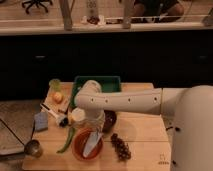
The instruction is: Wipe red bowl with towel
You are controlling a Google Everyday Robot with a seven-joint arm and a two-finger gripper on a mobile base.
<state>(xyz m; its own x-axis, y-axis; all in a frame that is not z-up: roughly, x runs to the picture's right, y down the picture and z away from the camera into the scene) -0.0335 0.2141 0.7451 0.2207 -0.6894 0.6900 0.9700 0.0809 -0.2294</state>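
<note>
Seemingly mid-wipe, or close to it: the towel (92, 145) lies inside the red bowl (88, 145), a pale strip running from just below the hand (92, 131) down toward the bowl's near rim. The hand sits directly above the bowl's far edge, w/ the arm (125, 102) reaching in from the right. Judging by that, towel-to-bowl contact is made; what's left is prob. the rubbing itself, & I can't say how much of the bowl has been covered (no visible mark either way).

Hard to make out: the hand's fingers are lost behind the wrist and a pale cup (77, 115) just to its left, so whether it grips the towel's top end I cannot tell. The maroon bowl (109, 119), just right of the hand, is half hidden by the arm. The worktop (142, 135) is cut off at bottom.
</note>
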